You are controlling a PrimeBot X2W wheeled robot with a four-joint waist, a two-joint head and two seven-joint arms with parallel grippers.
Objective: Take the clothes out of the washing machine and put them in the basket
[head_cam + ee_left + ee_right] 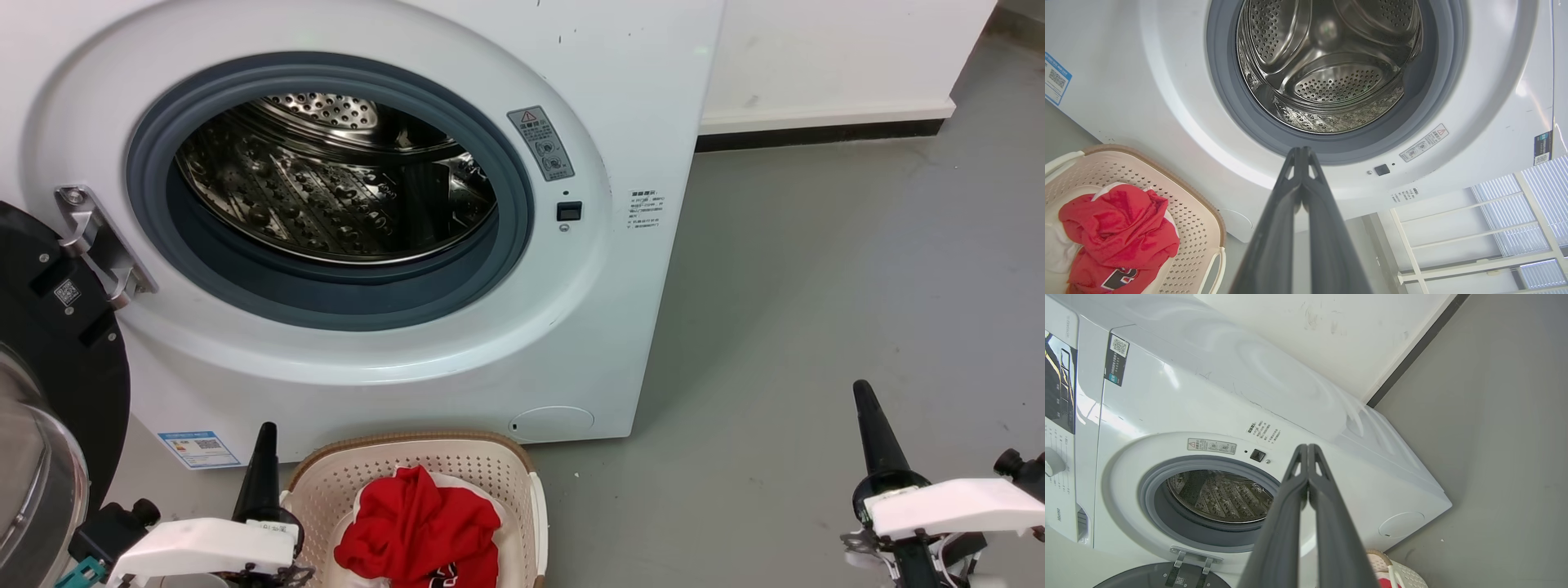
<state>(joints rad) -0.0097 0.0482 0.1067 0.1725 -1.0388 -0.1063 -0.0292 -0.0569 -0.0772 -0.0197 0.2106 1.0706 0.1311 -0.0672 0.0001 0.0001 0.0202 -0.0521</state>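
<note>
With fingers pressed together and holding nothing, the left gripper [266,434] stands just left of the basket [384,445], where the red clothes [420,523] lie heaped, the right gripper [864,398], likewise closed, stands well to their right, and the washing machine [620,122] stands ahead of both, its door [57,343] open.

White housings [204,547] carry the left claw [265,433] and right claw [862,392], each with tapered black fingers [1278,237].

Red clothes [420,523] heaped in cream basket [490,461] nr open washing machine [571,327].
</note>
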